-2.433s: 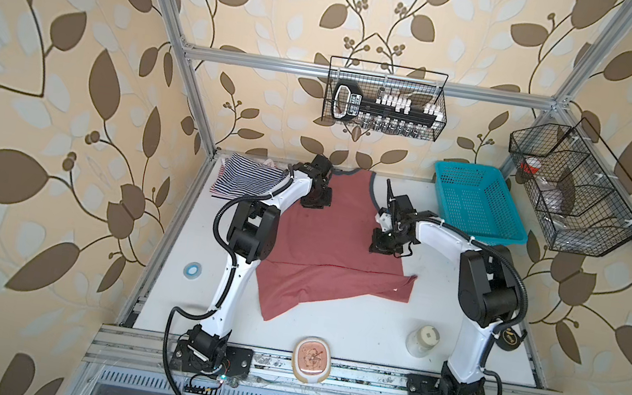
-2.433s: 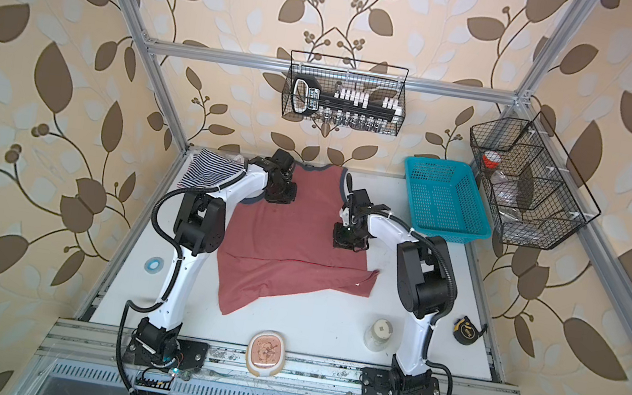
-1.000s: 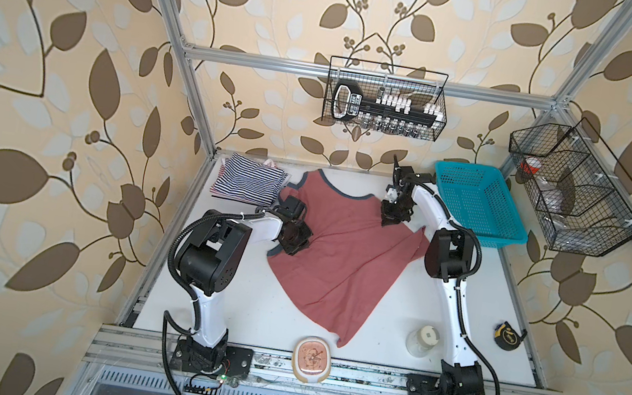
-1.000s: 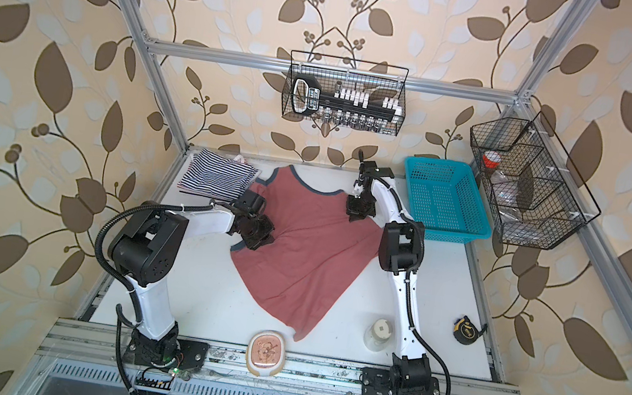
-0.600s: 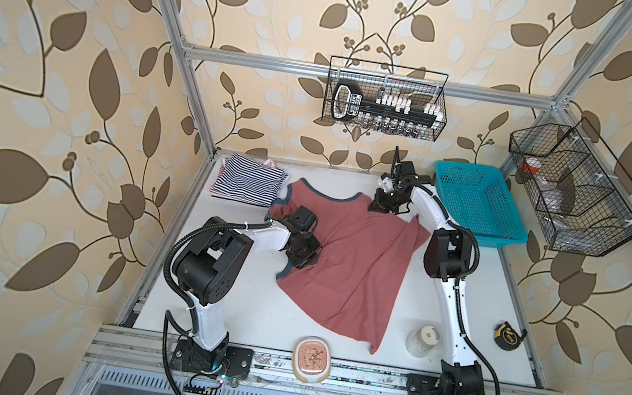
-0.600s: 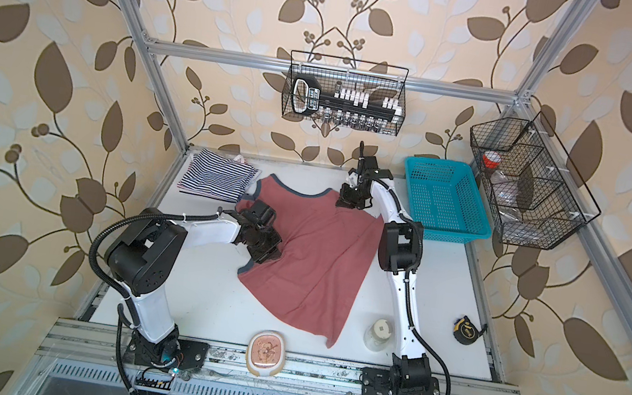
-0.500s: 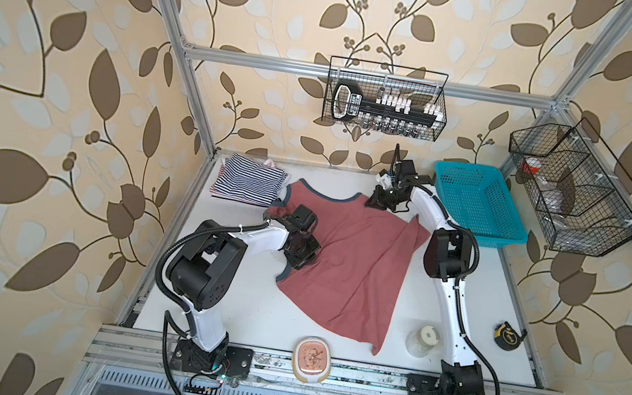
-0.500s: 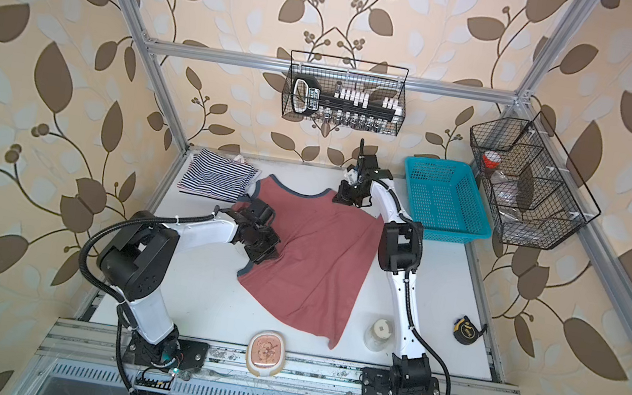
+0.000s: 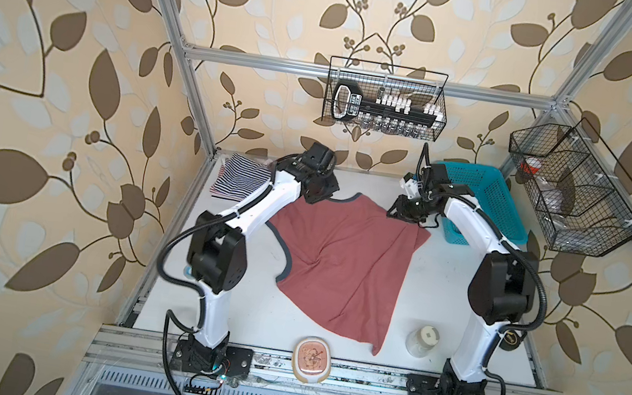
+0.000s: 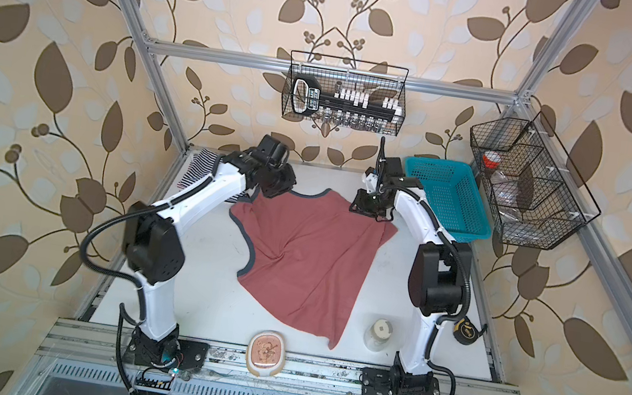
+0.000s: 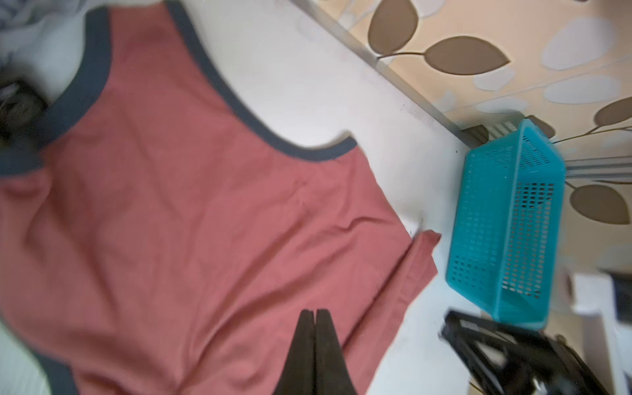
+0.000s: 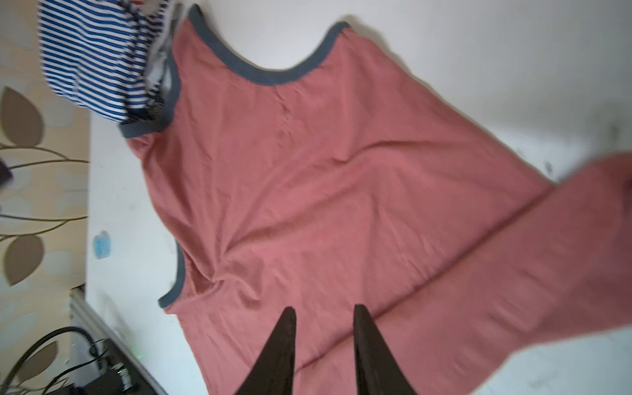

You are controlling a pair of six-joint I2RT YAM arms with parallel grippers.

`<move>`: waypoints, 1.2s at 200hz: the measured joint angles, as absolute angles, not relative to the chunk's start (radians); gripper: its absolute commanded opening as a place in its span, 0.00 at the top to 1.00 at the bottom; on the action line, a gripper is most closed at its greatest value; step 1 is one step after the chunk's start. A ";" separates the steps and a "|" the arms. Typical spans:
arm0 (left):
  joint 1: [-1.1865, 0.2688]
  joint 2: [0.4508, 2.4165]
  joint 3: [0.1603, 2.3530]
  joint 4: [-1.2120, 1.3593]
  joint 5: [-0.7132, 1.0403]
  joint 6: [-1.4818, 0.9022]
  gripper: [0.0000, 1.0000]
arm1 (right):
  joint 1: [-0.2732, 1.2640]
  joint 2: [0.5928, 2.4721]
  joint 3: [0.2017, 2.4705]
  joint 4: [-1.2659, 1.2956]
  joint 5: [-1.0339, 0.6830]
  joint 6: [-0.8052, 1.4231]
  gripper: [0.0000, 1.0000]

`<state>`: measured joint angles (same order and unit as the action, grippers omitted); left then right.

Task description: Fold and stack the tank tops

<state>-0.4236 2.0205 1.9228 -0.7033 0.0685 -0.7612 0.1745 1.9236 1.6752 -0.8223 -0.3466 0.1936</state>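
Left gripper [image 11: 315,312]: fingers pressed flat together, nothing pinched, hanging over the dusty red tank top [image 11: 205,222]. Right gripper [image 12: 321,307]: jaws parted, nothing between them, only cloth showing below the gap. So neither arm holds anything.

The red top [image 9: 343,261] lies spread on the table, plain side up (no badge print visible), neckline toward the back-left corner and hem running diagonally to the front. It's skewed, with a pucker by the lower armhole. The navy-striped top [image 9: 239,181] sits folded at the back-left corner. I can't make out a third top for certain.

Risks, my read:
- One shoulder strap lies against the striped top [image 12: 92,58]. Dragging the red one to square it could pull that pile apart.
- The side corner by the teal basket [image 11: 506,222] is doubled over. Fold now and that crease gets locked in.
- The hem tip ends near the jar [image 9: 423,339]. A wide sweep of cloth or arm could tip it.
- The left gripper must open before any pinch, or it just shoves fabric.

Room: it's tight at the back, with the wall close behind the upper armhole and the basket just beside the corner. Bare table lies left of the top and at front-left. The tin [image 9: 311,359] sits at the front rail.
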 measured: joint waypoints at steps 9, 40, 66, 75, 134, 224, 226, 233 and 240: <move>-0.424 2.121 2.020 -0.730 0.070 -0.719 1.00 | 0.180 1.907 1.633 -0.827 -0.304 0.190 0.66; -0.409 2.383 2.172 -0.790 0.099 -0.611 1.00 | 0.197 1.919 1.526 -0.851 -0.217 0.186 0.66; -0.392 2.473 2.164 -0.813 0.148 -0.591 1.00 | 0.209 1.938 1.497 -0.880 -0.163 0.175 0.67; -0.384 2.469 2.160 -0.799 0.154 -0.586 1.00 | 0.212 1.938 1.486 -0.883 -0.153 0.172 0.69; -0.313 2.378 1.938 -0.603 0.222 -0.704 1.00 | 0.254 1.938 1.396 -0.915 -0.105 0.141 0.96; -0.214 2.216 1.616 -0.358 0.223 -0.931 1.00 | 0.257 2.019 1.411 -0.990 -0.039 0.121 1.00; -0.213 2.213 1.611 -0.354 0.223 -0.936 1.00 | 0.257 2.022 1.416 -0.990 -0.036 0.121 1.00; -0.207 2.204 1.594 -0.343 0.221 -0.947 1.00 | 0.252 2.032 1.431 -0.993 -0.033 0.118 1.00; -0.202 2.196 1.580 -0.334 0.218 -0.955 1.00 | 0.249 2.038 1.443 -0.996 -0.032 0.118 1.00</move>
